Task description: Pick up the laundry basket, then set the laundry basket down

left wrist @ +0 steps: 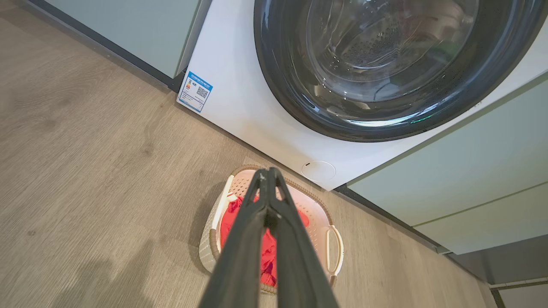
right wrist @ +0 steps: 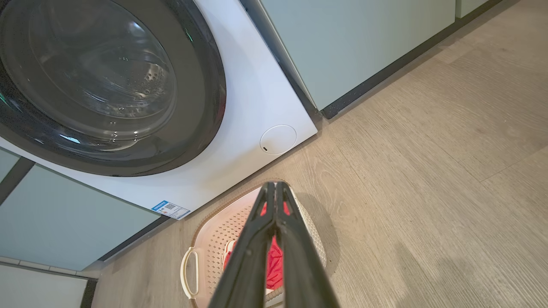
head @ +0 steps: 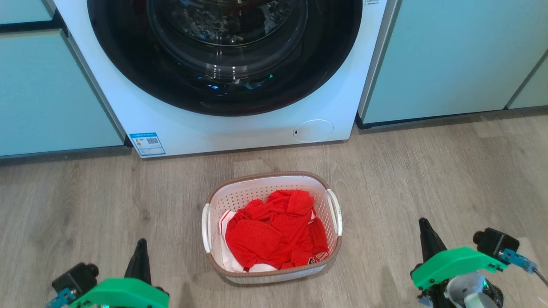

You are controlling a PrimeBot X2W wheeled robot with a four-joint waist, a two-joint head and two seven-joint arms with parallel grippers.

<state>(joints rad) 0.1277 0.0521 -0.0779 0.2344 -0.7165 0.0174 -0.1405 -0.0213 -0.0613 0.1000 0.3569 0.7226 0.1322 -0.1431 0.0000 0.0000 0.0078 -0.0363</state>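
The laundry basket [head: 244, 197] stood on the wooden floor [head: 85, 201] just in front of the washing machine [head: 222, 128], below its round door and well apart from both sets of jaws. The left gripper [head: 141, 248] hung farther from the machine than the basket, off to the basket's left. The right gripper [head: 424, 226] hung the same way off to its right. In the wrist views each gripper's jaws were closed tip to tip on nothing and pointed toward the basket and the machine.

There was one basket with two white handles, a left handle [head: 206, 226] and a right handle [head: 336, 211]. It held one heap of red clothing [head: 274, 231]. The one washing machine carried one blue label [head: 147, 143] and one round flap [head: 313, 130]. There were two grippers.
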